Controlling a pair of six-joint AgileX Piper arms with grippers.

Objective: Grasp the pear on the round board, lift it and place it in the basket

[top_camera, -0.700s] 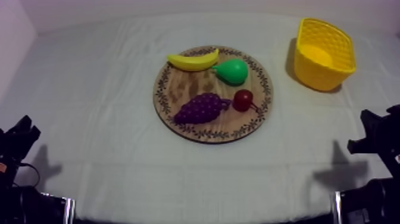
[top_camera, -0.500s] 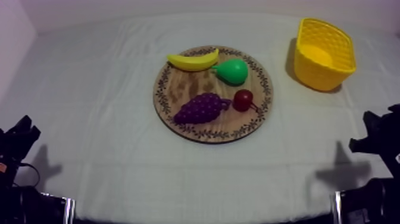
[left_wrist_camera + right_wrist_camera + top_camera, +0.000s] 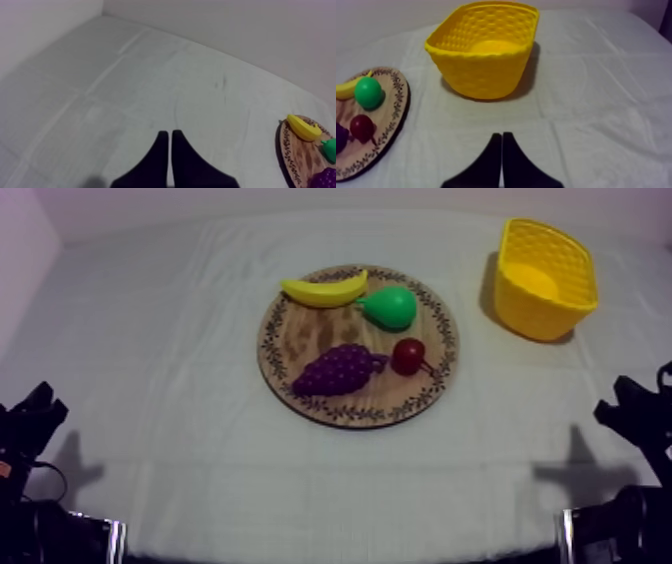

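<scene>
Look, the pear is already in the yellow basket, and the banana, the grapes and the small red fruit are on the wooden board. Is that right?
Not quite. The pear is not in the yellow basket; it lies on the wooden board, next to the banana. The top view shows it. The grapes and the small red fruit are on the board, as you said.
</scene>
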